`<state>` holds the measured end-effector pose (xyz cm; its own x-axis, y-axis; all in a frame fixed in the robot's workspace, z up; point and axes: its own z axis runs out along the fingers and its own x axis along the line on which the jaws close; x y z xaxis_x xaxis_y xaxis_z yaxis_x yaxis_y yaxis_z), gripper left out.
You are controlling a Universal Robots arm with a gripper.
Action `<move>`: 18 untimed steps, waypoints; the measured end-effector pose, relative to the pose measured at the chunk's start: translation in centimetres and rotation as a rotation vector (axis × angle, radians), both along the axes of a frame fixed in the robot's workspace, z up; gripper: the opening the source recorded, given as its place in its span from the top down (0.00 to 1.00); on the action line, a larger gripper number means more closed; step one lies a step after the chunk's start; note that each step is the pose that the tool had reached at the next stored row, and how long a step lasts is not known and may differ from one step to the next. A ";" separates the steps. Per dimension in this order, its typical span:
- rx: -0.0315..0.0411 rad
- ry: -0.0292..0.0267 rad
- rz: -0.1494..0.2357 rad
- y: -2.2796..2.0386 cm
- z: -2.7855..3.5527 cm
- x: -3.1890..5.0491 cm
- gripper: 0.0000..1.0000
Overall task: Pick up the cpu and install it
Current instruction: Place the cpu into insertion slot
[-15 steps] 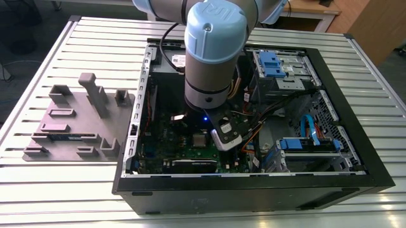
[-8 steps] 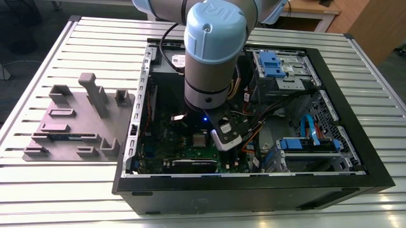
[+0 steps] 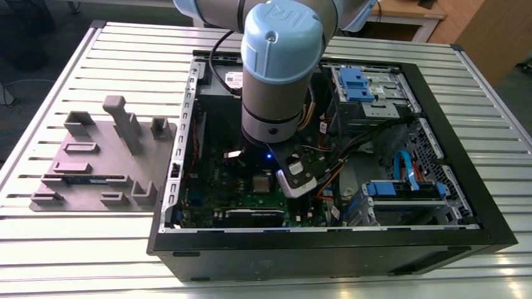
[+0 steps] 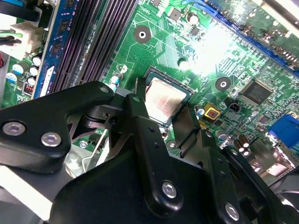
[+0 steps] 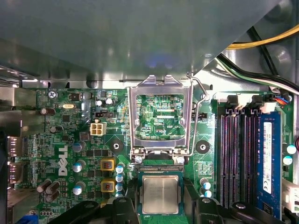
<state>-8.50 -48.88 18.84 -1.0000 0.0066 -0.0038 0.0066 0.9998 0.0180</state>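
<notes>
The cpu (image 5: pixel 160 194) is a small square chip with a silver top and thin green rim. It lies flat in the socket of the green motherboard (image 5: pixel 70 140), just below the raised metal load plate (image 5: pixel 160 116). My gripper (image 5: pixel 160 208) straddles it, one black finger (image 5: pixel 122 208) on each side against its edges. In the second wrist view the cpu (image 4: pixel 163 99) sits between the same black fingers (image 4: pixel 138 116) of the gripper (image 4: pixel 162 114), level with the board. In the exterior view the arm (image 3: pixel 278 75) reaches down into the open computer case (image 3: pixel 465 205).
Black memory slots (image 5: pixel 236 154) and a blue memory stick (image 5: pixel 268 158) run beside the socket. Yellow and black cables (image 5: pixel 261 44) hang near the case wall. Grey drive cages (image 3: pixel 362 87) with blue latches stand at the case's right side. A grey parts fixture (image 3: pixel 99 156) stands on the slatted table at the exterior view's left.
</notes>
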 end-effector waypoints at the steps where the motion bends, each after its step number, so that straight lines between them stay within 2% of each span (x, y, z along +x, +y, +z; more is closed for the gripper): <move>1: 0.0000 0.0000 0.000 0.00 0.00 0.00 0.53; 5: 0.0004 0.0001 0.000 0.00 -0.01 -0.01 0.52; 6: 0.0006 -0.0002 0.000 0.01 -0.03 -0.01 0.46; 7: 0.0006 -0.0005 0.000 0.01 -0.03 0.00 0.46; 8: 0.0003 -0.0002 0.000 0.00 -0.02 -0.01 0.40; 18: 0.0000 0.0000 0.000 0.00 -0.01 -0.02 0.40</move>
<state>-8.51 -48.88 18.83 -1.0000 0.0066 -0.0038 0.0065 0.9998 0.0180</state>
